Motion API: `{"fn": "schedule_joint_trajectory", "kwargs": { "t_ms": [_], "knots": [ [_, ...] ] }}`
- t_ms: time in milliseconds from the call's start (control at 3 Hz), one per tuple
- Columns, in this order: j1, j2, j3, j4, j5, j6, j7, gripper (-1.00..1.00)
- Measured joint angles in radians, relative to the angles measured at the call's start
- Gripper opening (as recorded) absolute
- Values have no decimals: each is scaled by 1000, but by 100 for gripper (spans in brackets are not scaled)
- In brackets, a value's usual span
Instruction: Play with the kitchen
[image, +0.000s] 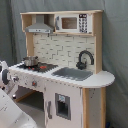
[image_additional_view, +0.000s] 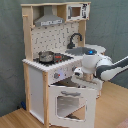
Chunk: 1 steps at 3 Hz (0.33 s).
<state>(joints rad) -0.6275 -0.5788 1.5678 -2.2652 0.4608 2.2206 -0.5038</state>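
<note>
White panels and pale wood make up the kitchen (image: 65, 65), which is standing against a grey curtain (image: 115, 60) in both exterior views. In the second exterior view I am seeing the windowed oven door (image_additional_view: 67, 102) hanging partly open, tilted outward, with my gripper (image_additional_view: 78, 73) sitting just beside the knob panel above it; whether my fingers are open or closed, I cannot tell. In the first exterior view my arm (image: 7, 75) is only showing at the first exterior view's left edge. That view is showing the grey sink (image: 74, 73), black faucet (image: 85, 59), microwave (image: 72, 22) and lower cabinet door (image: 62, 106). A small pot (image_additional_view: 45, 56) is sitting on the stove. Wooden floor (image_additional_view: 112, 107) is lying open toward the second exterior view's right.
</note>
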Motion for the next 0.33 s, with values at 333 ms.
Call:
{"fn": "schedule_joint_trajectory", "kwargs": {
  "t_ms": [333],
  "knots": [
    [45,-35,-66,0,-25,-51,0,100]
  ]
}}
